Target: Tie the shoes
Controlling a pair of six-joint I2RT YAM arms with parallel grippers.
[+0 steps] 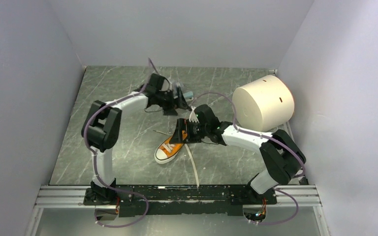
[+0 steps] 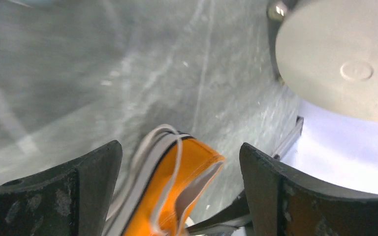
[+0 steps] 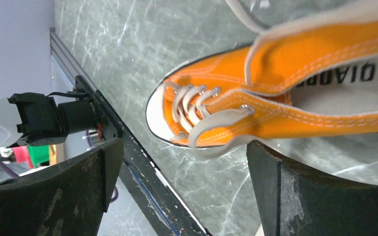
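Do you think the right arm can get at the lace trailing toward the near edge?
Probably yes: the open right gripper sits over the sneaker, and the lace lies uncovered just beside it.

Sneaker [image 3: 315,64] orange canvas, stitched; table [image 3: 128,49] grey marbled, matt.

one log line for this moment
orange canvas sneaker, white sole: on table, untied | cream-white lace: loose, trailing toward near edge | left fingers: open, empty | right fingers: open, over sneaker
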